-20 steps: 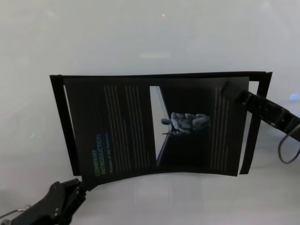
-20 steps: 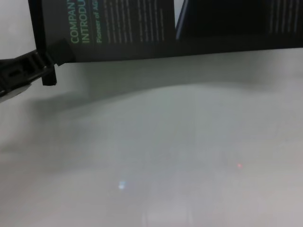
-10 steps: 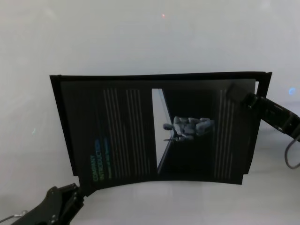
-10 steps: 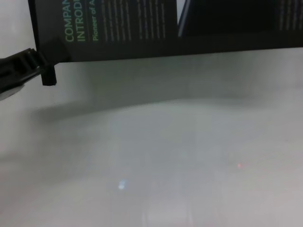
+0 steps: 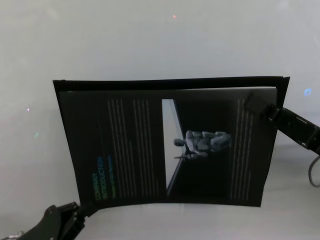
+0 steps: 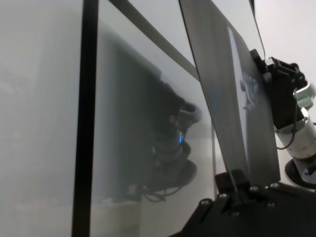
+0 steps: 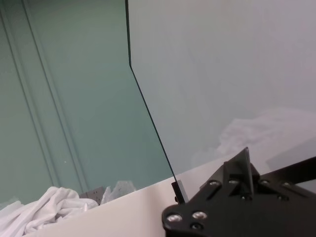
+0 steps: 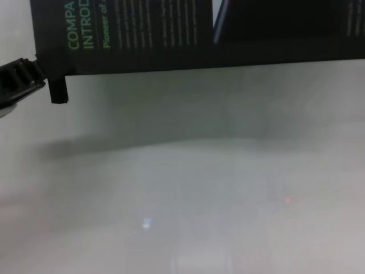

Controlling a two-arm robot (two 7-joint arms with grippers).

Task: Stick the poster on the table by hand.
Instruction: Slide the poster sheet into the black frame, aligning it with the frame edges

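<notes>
The poster is a black sheet with a teal heading, white text columns and a pale slanted line. It hangs in the air above the pale table, held by two opposite corners. My left gripper is shut on the near left corner, seen also in the chest view as left gripper under the poster. My right gripper is shut on the far right corner. In the left wrist view the poster stands edge-on out of the left gripper.
A thin black outline lies on the table behind the poster, reaching past its left and far edges. A grey cable loops off the right arm. A crumpled white cloth shows in the right wrist view.
The poster has come nearer and lower in the head view and looks larger. Both grippers moved with it, the left toward the picture's bottom edge. The black outline stayed put.
</notes>
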